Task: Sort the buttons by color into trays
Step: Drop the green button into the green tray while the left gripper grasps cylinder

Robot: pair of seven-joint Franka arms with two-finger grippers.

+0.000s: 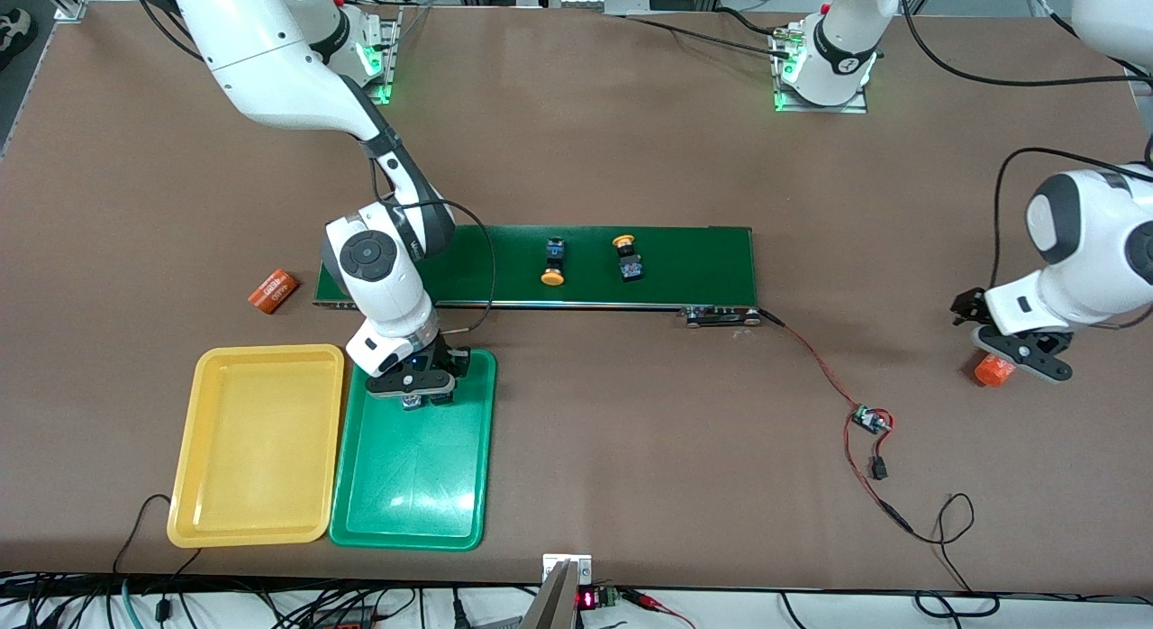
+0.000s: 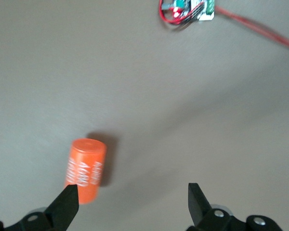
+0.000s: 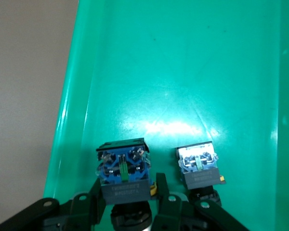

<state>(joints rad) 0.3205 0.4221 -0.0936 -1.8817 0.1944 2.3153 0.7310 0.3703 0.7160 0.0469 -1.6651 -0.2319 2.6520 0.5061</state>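
Right gripper (image 3: 127, 204) fingers (image 3: 94, 192) clamped on a button (image 3: 123, 171) over the green tray (image 3: 183, 72), second button (image 3: 199, 163) beside.

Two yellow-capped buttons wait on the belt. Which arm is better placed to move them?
Probably the right. The right gripper is over the green tray, next to the belt's yellow buttons and the yellow tray. The left gripper is moving, open, at its table end.

White print on both orange cylinders (image 2: 85, 172), illegible; small txt on the button housings too.
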